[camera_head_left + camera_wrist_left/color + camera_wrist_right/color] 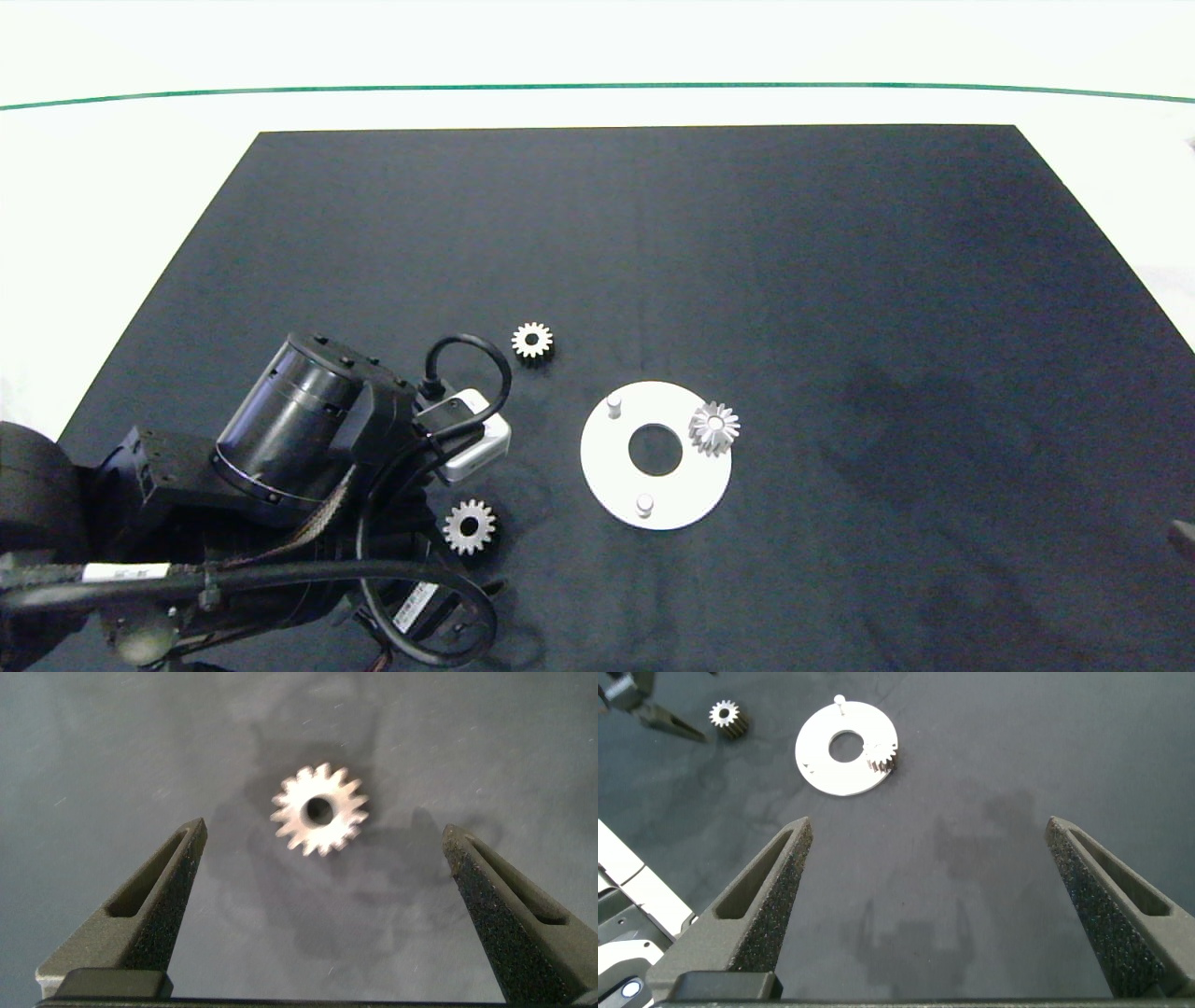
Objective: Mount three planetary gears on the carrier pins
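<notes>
Left tool point(322, 896), fingers apart, hangs over a flat-lying gear point(320, 810), bore up, near-left of the disc point(653, 471). One gear point(714, 427) seated on the right pin. Right tool point(924, 905) spread, idle.

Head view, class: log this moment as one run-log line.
gears: one on carrier disc, two loose on mat | left pincer: open over loose gear | right pincer: open, away from disc

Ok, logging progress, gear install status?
Left gripper open above a loose gear. Right gripper open, parked off to the side. One gear on the carrier disc, two others loose. Nothing blocking.
</notes>
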Robot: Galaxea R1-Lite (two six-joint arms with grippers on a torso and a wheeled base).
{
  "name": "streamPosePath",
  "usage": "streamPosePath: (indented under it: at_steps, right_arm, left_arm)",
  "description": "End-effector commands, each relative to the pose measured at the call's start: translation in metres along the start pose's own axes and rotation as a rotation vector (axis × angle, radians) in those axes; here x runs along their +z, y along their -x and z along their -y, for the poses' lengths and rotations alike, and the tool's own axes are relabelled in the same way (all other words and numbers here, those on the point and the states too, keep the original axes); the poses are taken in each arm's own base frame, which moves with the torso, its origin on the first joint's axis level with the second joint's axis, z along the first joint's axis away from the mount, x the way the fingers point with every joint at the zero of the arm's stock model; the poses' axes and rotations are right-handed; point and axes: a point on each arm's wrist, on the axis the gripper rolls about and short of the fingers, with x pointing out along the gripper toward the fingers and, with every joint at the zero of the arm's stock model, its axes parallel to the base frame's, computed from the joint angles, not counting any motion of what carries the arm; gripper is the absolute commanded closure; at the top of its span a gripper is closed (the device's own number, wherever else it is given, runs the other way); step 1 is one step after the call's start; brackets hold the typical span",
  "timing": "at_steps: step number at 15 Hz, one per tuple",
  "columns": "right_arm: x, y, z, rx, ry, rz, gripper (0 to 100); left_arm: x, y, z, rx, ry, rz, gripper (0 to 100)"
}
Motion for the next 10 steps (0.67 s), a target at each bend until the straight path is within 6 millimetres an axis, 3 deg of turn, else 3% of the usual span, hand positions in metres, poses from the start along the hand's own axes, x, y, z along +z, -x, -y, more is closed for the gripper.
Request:
streamPosePath:
  at_steps: [1, 4, 10]
  right_arm:
    - [0.0001, 0.0000, 0.0000, 0.000, 0.002, -0.001, 0]
    - [0.0001, 0.0000, 0.0000, 0.000, 0.002, -0.001, 0]
    - [-0.0004, 0.0003, -0.0003, 0.003, 0.003, -0.001, 0]
  left_arm:
    - [-0.0049, -0.0182, 0.0116, 0.026, -0.039, -0.050, 0]
    - [-0.0034, -0.0206, 0.0115, 0.042, -0.038, -0.047, 1]
    - [-0.0001, -0.0251, 0.0124, 0.041, -0.025, -0.022, 13]
